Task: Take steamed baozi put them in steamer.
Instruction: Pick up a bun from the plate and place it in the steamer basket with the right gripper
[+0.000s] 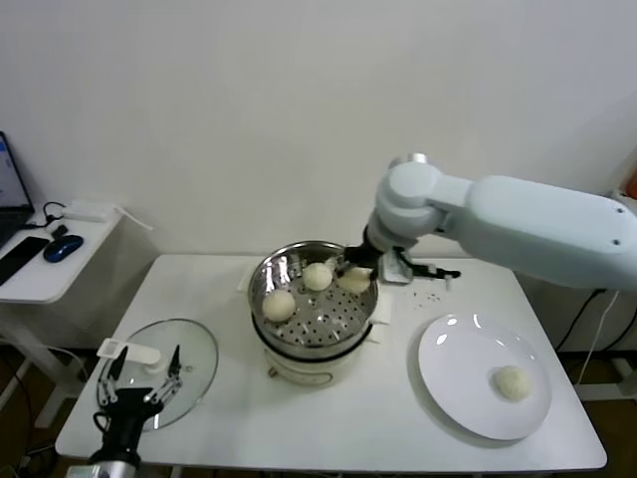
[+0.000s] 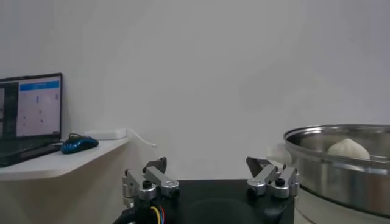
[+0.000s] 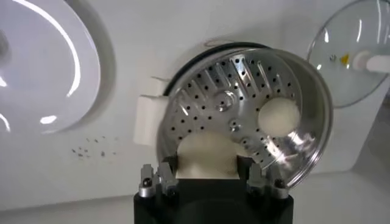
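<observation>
1. Steamer [image 1: 314, 317]: shiny perforated steel basket on a cream cooker base, near the middle of the white table [image 1: 328, 428].
2. Head view shows three steamed baozi in or above the basket: one at the left [image 1: 279, 304], one toward the back [image 1: 318, 276], one at the back right rim [image 1: 355, 280].
3. Right gripper [image 1: 356, 271] is still above the basket's back right. In the right wrist view its fingers [image 3: 167, 178] sit against both sides of a bun [image 3: 207, 155], clenched on it. Whether that bun already rests on the perforated floor cannot be told.
4. A second bun [image 3: 279, 115] lies on the basket floor farther off in the same view.
5. Fourth baozi [image 1: 512, 382] sits alone on the flat white plate [image 1: 448, 383], to the right of the steamer and apart from it.
6. Left gripper [image 1: 141, 378] hangs at the table's front left, over the glass lid [image 1: 199, 358]; its jaws are spread, holding nothing.
7. Laptop [image 2: 30, 115] and blue mouse [image 2: 78, 144] are on a side desk to the left.
</observation>
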Robot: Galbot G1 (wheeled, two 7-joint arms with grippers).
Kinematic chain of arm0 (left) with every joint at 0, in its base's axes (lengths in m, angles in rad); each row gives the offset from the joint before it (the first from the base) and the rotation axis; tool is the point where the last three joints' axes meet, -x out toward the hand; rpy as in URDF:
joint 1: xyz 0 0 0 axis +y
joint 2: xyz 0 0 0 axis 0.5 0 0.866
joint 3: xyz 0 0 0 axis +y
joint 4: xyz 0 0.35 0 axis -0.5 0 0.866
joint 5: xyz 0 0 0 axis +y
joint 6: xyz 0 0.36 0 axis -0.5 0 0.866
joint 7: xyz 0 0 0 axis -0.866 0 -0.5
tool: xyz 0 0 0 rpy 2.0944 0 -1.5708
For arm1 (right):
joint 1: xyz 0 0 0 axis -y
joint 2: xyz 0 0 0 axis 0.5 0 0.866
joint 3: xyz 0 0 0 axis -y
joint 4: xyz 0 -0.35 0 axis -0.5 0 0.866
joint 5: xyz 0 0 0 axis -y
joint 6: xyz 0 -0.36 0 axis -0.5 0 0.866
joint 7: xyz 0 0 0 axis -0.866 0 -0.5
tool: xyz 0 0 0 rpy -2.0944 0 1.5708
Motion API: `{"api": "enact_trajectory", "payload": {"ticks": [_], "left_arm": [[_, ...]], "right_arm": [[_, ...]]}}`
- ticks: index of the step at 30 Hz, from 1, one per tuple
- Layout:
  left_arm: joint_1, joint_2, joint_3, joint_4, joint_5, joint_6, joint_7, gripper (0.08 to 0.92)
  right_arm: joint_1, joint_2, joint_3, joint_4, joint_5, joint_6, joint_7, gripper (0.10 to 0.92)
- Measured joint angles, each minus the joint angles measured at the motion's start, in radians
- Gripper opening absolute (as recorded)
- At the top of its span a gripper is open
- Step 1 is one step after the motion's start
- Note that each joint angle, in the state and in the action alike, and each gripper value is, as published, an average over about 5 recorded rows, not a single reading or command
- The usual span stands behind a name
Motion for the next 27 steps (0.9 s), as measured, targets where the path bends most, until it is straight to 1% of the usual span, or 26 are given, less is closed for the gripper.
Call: {"api": "enact_trajectory", "payload": {"ticks": [6,12,27], "left_arm": [[-0.009,0.006,0.006,0.008,-0.001,0.006,0.0,0.823],[-0.017,0.012,0.008,0.018,-0.001,0.009,0.0,0.823],[-0.024,0.011,0.014,0.029,0.004,0.012,0.0,0.823]], "right_arm": [[-0.04,0.101,-0.017,-0.049,-0.053,0.037,0.003,0.65],[-0.077,0.166,-0.035,-0.08,-0.087,0.062,0.004,0.653],[-0.134,0.219,-0.059,-0.093,-0.102,0.074,0.005,0.679]]}}
